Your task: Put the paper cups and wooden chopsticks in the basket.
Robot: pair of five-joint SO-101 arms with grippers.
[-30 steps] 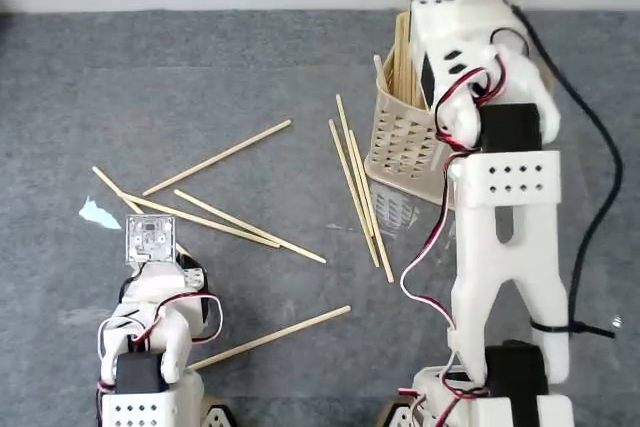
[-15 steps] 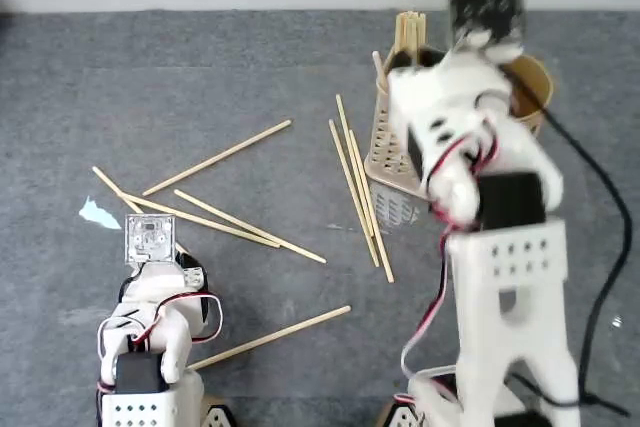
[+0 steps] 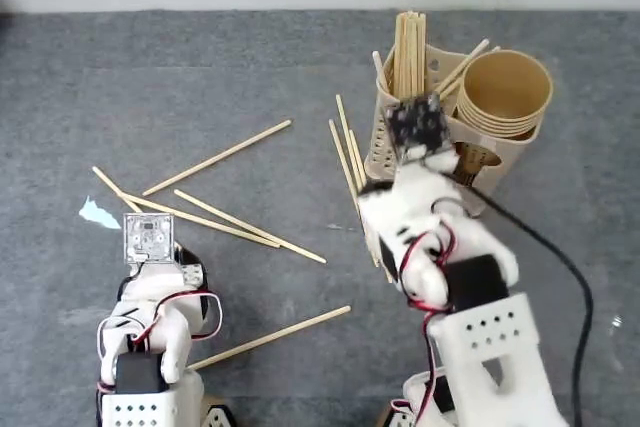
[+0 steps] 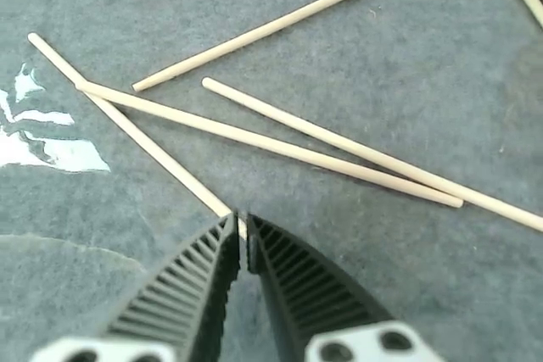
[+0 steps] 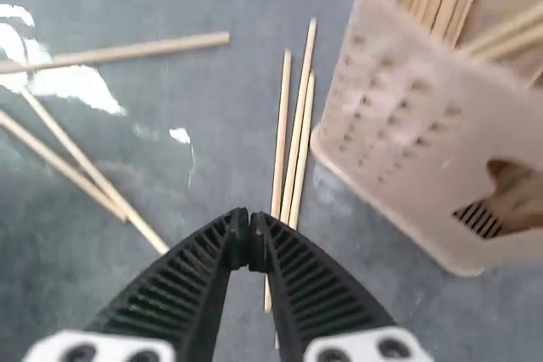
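My right gripper (image 5: 248, 247): closed, empty, over pale wooden chopsticks (image 5: 297, 125) beside beige slotted plastic basket (image 5: 399, 116). Step, I judge: chopstick pickup; must open, descend. My left gripper (image 4: 244, 239): closed, empty.

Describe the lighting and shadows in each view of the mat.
High view: soft, even light; the loose chopsticks throw only thin, faint shadows on the mat. Left wrist view: the same flat light, no hard shadow, even under the left gripper. Right wrist view: the mat looks darker near the right gripper than by the basket.
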